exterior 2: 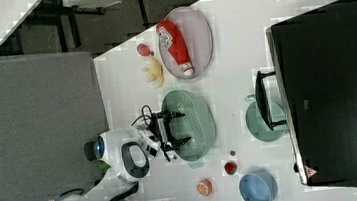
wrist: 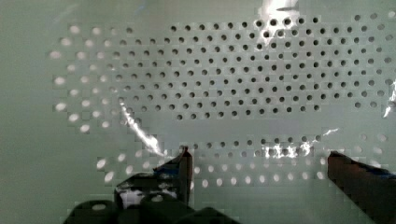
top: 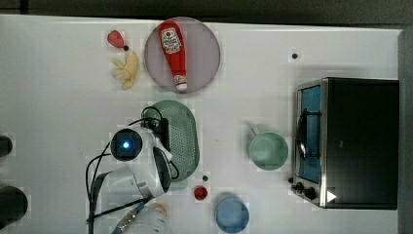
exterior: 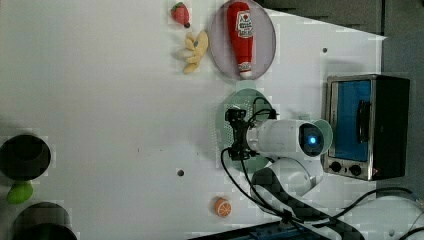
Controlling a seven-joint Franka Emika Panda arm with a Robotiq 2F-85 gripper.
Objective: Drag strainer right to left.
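Two fingers (wrist: 184, 170) stand wide apart and hold nothing; we see the gripper (exterior 2: 172, 129) poised over the strainer (exterior 2: 194, 121), inside its rim in the right view. We note the strainer on the white desk (top: 58, 107), below the plate (top: 207, 48) with the ketchup bottle (top: 174, 51) in the top view, the mug (top: 268, 150) at the top view's right.

Pincer (exterior 2: 173, 128) stood spread wide over the strainer (exterior 2: 196, 123), fingers apparently reaching inside the bowl. Mug (exterior 2: 259, 122) sat apart toward the right view's right, beside the black oven (exterior 2: 335, 84).
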